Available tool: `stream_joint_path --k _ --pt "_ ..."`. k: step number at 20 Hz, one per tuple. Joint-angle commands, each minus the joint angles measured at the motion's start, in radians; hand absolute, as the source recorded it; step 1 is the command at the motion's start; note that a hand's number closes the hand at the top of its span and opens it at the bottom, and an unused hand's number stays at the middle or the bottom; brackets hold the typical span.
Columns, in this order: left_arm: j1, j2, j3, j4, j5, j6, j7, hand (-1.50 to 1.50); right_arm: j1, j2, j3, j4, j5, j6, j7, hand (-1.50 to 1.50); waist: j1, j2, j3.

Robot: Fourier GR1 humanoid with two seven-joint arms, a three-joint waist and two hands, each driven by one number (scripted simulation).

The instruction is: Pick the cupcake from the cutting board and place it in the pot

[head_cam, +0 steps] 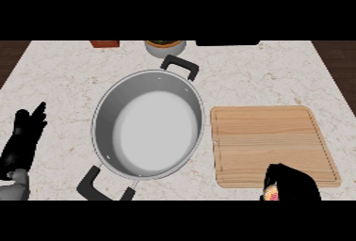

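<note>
The cupcake (pixel 272 193) sits in the curled right hand (pixel 292 184) at the cutting board's (pixel 271 141) near edge, lifted for carrying. The pot (pixel 149 127) waits beside the board's left edge, while the left hand (pixel 24 136) rests open at the bench's left edge.

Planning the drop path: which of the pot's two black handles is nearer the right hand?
The near handle, at the pot's lower-left rim by the counter's front edge. The other handle sits at the far rim. The right hand shows at the cutting board's front edge.
</note>
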Motion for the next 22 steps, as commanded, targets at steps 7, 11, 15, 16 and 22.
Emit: stream_joint_path --k 7,11,15,16,22 --pt "-0.016 -0.009 0.000 -0.018 -0.017 0.013 0.020 0.00 0.237 -0.084 0.084 -0.573 0.194 -0.078 0.088 1.50 -0.001 0.000 0.000" --pt "-0.019 -0.006 0.012 0.021 -0.010 0.005 -0.013 0.00 0.193 -0.076 0.199 -0.738 0.320 -0.124 0.068 1.50 0.002 -0.002 -0.001" --pt "-0.032 0.002 0.015 0.001 0.001 -0.010 0.025 0.00 0.098 -0.049 0.274 -0.817 0.391 -0.142 0.054 1.50 0.009 -0.002 -0.001" --pt "-0.017 -0.021 -0.013 -0.010 -0.020 0.003 0.009 0.00 0.044 -0.025 0.304 -0.840 0.415 -0.087 0.074 1.50 0.018 -0.001 -0.003" --pt "-0.030 -0.003 0.002 0.031 -0.025 -0.009 -0.017 0.00 -0.218 0.127 0.464 -0.790 0.539 0.147 0.161 1.50 0.029 0.004 -0.004"
